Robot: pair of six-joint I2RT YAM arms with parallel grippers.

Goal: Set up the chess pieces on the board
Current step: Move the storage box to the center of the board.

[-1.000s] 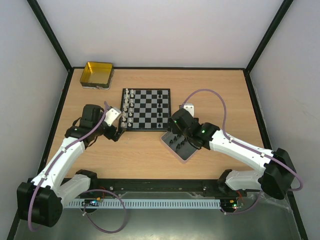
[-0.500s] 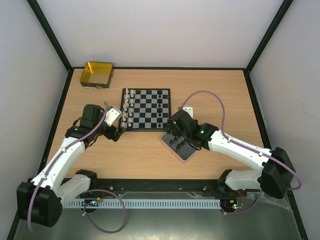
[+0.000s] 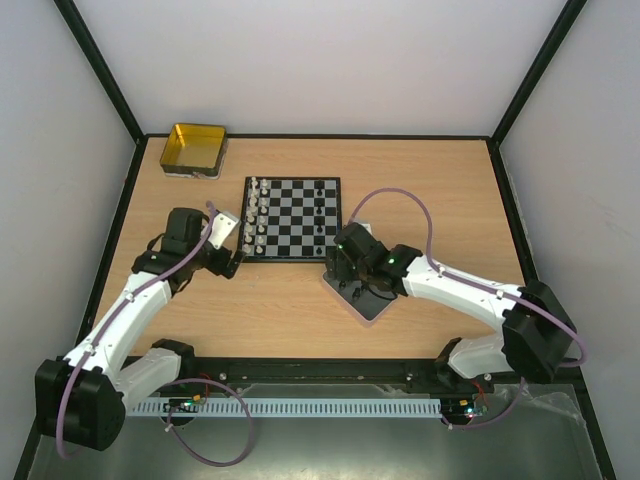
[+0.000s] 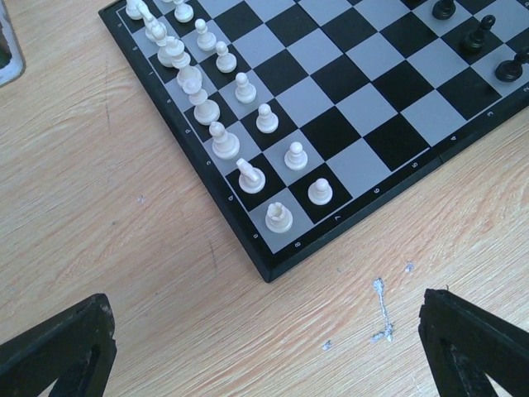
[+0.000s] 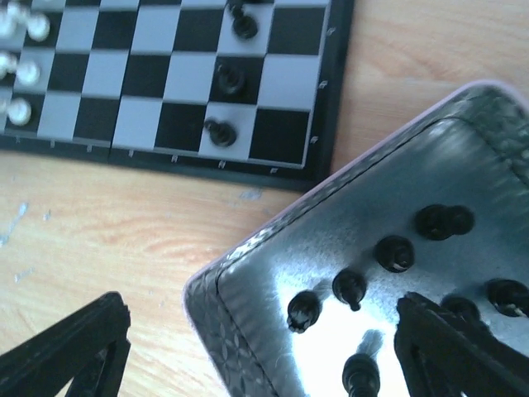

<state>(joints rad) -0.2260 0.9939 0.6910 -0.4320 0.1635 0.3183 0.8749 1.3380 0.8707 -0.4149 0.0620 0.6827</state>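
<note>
- Top external: the board (image 3: 295,222) lies mid-worktop (image 3: 430,200). White chess pieces (image 3: 254,212) line its left edge and a few black ones stand at its right. The grey tray (image 3: 378,304) sits under the right end effector (image 3: 347,272), and its load is too small to read here.
- Left wrist: the left end effector (image 4: 264,331) hangs released beside the board's corner, grasping nothing.
- Right wrist: the right end effector is spread wide above the tray, empty. The black pieces (image 5: 395,253) look light, glossy and easily tipped, so we would pinch one at its waist. Glare blurs which of them stand, and the tray's far side is cut off.
</note>
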